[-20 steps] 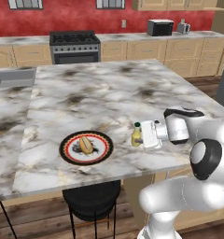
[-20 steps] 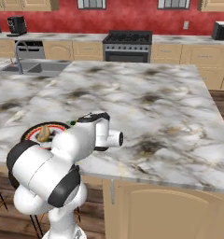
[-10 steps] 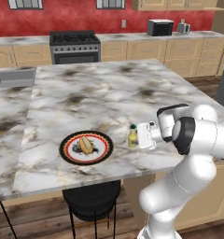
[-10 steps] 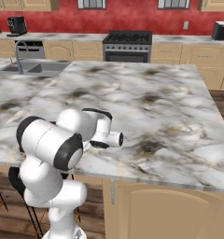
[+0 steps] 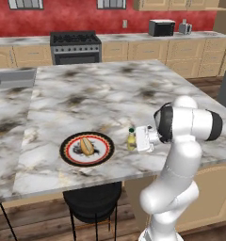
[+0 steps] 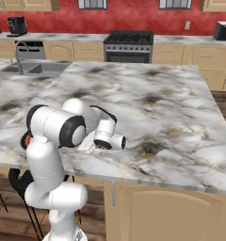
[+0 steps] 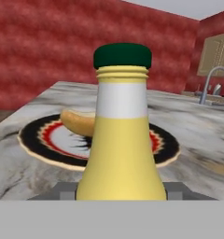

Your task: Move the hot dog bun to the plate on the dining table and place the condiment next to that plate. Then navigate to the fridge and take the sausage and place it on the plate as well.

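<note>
Resting on the dining table (image 5: 86, 94), the plate (image 5: 68, 149) carries the hot dog bun (image 5: 87, 146) at its centre. Just right of the plate, apart from its rim, the condiment (image 5: 131, 140) stands upright on the marble. My gripper (image 5: 139, 140) sits right of the bottle, level with it, and in the hand view the yellow body (image 7: 122, 158) fills the space between my two finger tips (image 7: 62, 190); both sit close against its sides, so my pincer is clamped on the bottle. Beyond it the plate (image 7: 34, 140) and bun (image 7: 77, 122) show.
</note>
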Controlling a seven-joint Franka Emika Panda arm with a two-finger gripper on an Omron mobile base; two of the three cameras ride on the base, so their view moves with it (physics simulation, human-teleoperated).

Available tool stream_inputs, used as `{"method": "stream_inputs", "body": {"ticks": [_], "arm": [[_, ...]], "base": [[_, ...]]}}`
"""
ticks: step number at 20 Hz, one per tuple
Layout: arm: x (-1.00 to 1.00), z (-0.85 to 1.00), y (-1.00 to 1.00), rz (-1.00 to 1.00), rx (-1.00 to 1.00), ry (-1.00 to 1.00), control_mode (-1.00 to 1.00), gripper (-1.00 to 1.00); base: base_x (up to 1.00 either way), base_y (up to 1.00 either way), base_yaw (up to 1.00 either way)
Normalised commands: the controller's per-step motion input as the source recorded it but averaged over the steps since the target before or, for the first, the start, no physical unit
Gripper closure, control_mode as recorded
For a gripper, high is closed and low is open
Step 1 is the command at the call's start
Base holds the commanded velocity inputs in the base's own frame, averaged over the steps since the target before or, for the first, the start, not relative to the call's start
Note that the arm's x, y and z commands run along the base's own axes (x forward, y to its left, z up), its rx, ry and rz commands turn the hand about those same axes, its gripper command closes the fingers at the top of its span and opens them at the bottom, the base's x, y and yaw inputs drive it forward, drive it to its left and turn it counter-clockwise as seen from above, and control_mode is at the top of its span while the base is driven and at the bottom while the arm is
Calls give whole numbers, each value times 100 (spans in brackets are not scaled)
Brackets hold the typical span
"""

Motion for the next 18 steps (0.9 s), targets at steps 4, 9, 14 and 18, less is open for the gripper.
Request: {"method": "stream_inputs", "body": {"ticks": [4,9,14,18], "arm": [[22,-30,0,2,0,0,-100,100],[19,-28,0,1,0,0,-100,100],[0,-25,3,3,0,-3,-100,-100],[-16,-3,0,1,0,-7,-100,-100]], "base": [[0,0,0],[0,0,0],[0,0,0],[0,0,0]]}}
